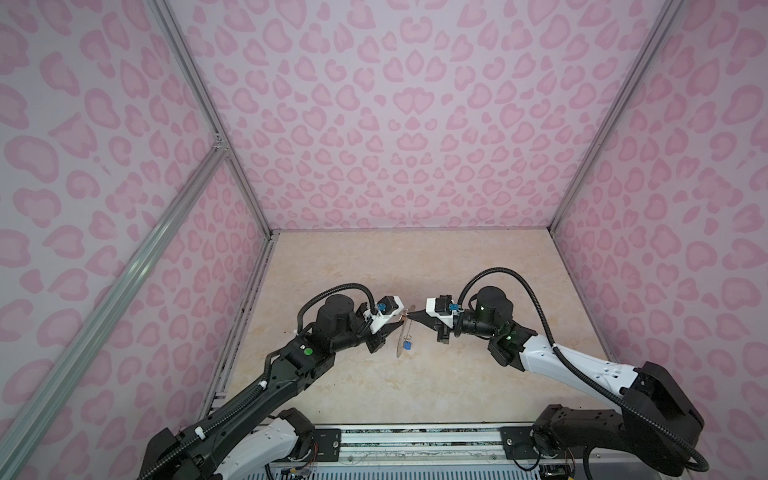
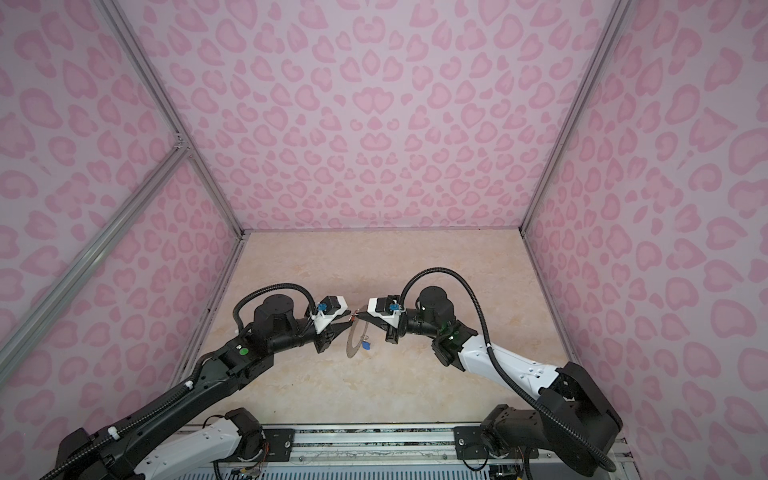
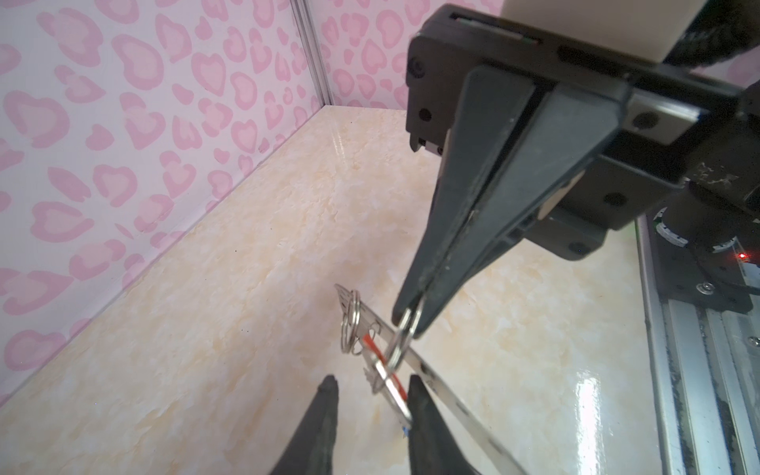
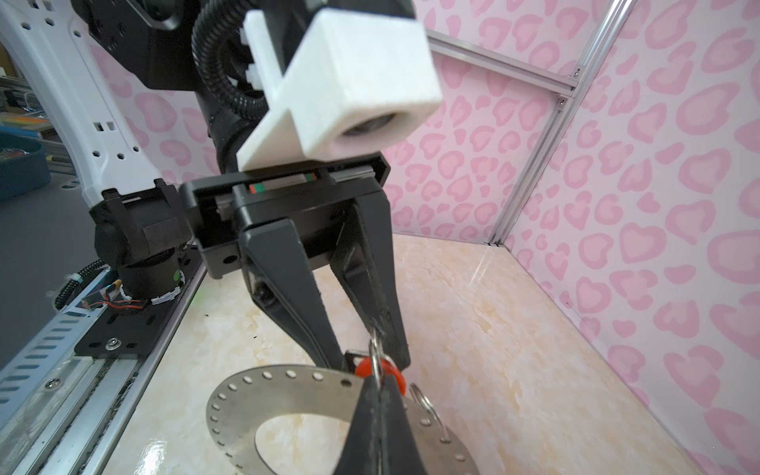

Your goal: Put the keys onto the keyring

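Status: keys onto keyring.

- The keyring [image 4: 242,397] stands on edge over the middle of the bench [image 1: 415,390], between the two arms. I cannot tell whether its lower rim touches the bench.
- The blue-tagged key [image 1: 409,345] hangs from the ring's rim in both top views. Judged done.
- The right pincer [image 3: 408,325] is pressed together on a small wire loop [image 3: 397,347] at the rim, steadying the ring.
- The red-tagged key [image 4: 376,370] sits at that same loop, between the fingers of the left pincer [image 3: 372,390]. Those fingers are partly spread. The key lies against one finger and clear of the other, so it is not clamped as far as can be seen.
- Whether the red-tagged key's hole is through the loop is hidden.

Judgement: one key is on and the second is at the threading step. Left to do: seat it on the loop, then release.
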Controlling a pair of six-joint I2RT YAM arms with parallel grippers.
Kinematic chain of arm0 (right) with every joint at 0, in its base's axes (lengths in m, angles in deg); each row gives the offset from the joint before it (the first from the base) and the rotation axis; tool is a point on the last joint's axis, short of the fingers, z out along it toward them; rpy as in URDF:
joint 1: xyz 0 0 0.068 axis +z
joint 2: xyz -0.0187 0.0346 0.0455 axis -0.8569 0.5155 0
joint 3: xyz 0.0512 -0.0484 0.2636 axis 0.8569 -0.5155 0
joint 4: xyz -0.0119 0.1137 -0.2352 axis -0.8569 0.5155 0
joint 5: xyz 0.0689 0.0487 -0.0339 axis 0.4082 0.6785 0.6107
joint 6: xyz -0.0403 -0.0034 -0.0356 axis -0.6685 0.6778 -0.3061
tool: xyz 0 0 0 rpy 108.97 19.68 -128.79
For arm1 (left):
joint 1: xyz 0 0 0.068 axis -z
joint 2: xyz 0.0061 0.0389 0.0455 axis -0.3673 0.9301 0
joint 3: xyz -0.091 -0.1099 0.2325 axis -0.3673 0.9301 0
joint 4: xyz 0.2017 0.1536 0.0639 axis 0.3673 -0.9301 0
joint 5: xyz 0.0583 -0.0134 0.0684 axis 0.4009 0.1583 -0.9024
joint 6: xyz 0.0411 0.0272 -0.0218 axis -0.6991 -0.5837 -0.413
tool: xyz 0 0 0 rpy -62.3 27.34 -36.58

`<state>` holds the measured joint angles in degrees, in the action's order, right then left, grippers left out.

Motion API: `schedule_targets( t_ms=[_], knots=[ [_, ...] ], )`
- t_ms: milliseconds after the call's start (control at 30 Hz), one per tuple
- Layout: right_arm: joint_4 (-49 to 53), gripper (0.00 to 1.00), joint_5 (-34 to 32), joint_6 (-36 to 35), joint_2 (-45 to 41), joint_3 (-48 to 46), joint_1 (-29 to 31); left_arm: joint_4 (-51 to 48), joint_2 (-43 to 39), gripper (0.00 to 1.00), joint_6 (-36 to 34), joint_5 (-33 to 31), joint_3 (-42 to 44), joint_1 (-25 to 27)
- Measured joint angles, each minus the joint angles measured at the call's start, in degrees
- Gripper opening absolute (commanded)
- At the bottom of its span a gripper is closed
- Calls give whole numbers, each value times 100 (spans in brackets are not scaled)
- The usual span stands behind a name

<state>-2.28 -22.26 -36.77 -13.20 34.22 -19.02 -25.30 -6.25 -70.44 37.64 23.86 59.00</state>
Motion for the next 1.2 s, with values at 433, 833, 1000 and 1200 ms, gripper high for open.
schedule_targets(
  t_ms=[433, 833, 1000, 1200],
  knots=[
    [-164, 0, -24, 149, 111, 0, -9, 151, -2, 3, 35, 0, 9, 2],
    [-896, 0, -44, 767, 275, -164, -111, 127, 55, 3, -105, -221, 61, 52],
    [-1231, 0, 2, 970, 450, -164, -168, -52, 122, 33, -234, -341, 28, 122],
    [-1473, 0, 289, 1049, 555, -168, -219, -157, -354, 35, -396, -520, 35, 122]
  ],
)
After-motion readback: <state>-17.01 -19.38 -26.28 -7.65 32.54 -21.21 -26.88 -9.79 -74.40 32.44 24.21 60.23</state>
